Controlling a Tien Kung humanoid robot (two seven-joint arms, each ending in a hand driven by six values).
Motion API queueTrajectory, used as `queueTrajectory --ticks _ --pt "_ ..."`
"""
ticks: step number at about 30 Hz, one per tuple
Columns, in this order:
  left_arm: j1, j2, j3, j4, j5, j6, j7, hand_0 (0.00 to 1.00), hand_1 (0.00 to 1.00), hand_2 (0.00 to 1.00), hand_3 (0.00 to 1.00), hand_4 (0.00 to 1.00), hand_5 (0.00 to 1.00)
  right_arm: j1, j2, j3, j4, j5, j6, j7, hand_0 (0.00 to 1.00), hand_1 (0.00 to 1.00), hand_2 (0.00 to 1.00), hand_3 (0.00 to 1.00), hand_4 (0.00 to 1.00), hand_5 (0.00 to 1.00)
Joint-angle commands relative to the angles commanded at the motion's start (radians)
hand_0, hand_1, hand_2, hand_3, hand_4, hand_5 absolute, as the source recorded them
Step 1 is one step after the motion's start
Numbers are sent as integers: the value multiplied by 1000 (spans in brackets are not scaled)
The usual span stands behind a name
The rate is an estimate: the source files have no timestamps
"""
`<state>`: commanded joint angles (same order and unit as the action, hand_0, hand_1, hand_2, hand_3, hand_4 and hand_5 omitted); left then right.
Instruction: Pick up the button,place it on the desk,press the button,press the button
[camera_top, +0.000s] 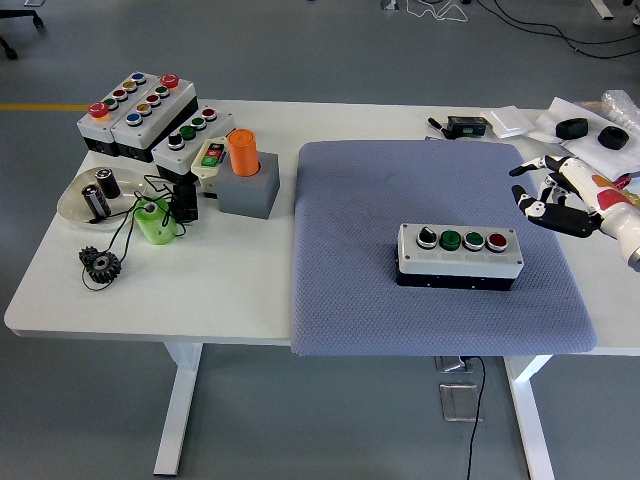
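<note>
A four-button control box (459, 254) is shown resting flat on a blue-grey mat (400, 190) that covers the right part of the white table (250, 290). A black selector knob (426, 237), a green button (450, 240), a second green button (473, 241) and a red button (496, 242) are set in a row along its light top, above a black base. The right hand (556, 196) is seen above the mat's right edge, up and to the right of the box and apart from it; its fingers (530, 168) are spread and nothing is grasped. The forearm is cut off by the picture's right edge.

At the table's far left, three further button boxes (150, 115) are grouped, their small labels too fine to be read. Nearby, an orange cylinder (243, 152) is seated in a grey block (250, 195), and a green cylinder (154, 221), a black gear (100, 264) and a shallow dish (75, 205) holding dark cylinders are joined by thin black wires whose routing cannot be traced. Small dark items (585, 131) at the far right corner are fully visible.
</note>
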<state>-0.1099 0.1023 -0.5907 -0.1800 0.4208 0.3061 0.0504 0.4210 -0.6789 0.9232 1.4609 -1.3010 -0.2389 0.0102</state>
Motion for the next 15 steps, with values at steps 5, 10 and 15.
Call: queueTrajectory --ticks 5,10,15 --pt "-2 0 0 0 1 0 1 645 696 697 498 309 998 -24 7 28 -4 215 18 70 806 776 873 887 600 505" --pt "-3 1 3 0 -3 -1 0 644 696 697 497 308 998 -45 11 75 -16 422 34 130 825 790 874 884 613 536" --pt "-4 1 2 0 -1 -2 0 644 696 697 498 307 998 -69 16 113 -26 628 36 150 845 801 870 867 603 531"
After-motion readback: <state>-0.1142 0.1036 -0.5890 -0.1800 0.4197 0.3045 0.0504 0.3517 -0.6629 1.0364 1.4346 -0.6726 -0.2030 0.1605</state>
